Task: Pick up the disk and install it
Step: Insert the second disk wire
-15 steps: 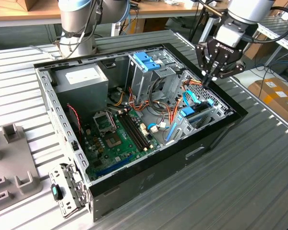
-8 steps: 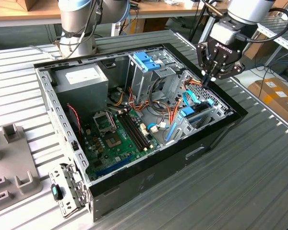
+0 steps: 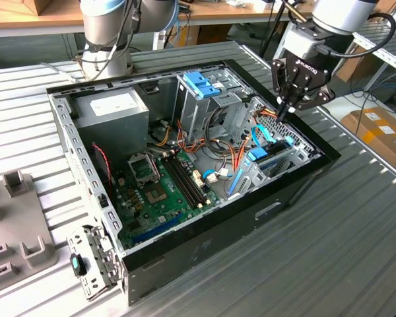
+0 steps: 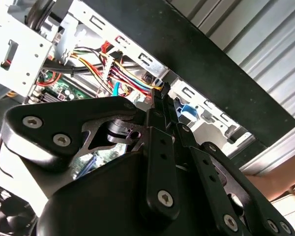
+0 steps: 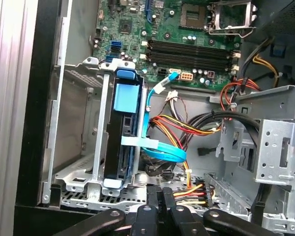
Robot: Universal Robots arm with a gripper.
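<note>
Pincer (image 3: 282, 113) pressed together, holding nothing, hovers over case (image 3: 297, 191) edge near seated disk (image 5: 122, 132).

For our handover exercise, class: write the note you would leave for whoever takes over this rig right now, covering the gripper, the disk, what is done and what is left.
Gripper: fingers shut, holding nothing, poised above the drive bay end of the open computer case.
Disk: on edge in the metal drive bay, blue rails showing, apart from the gripper.
Done: the disk is in the bay.
Left: the views do not show whether it is fully seated, so that remains to be checked.
</note>
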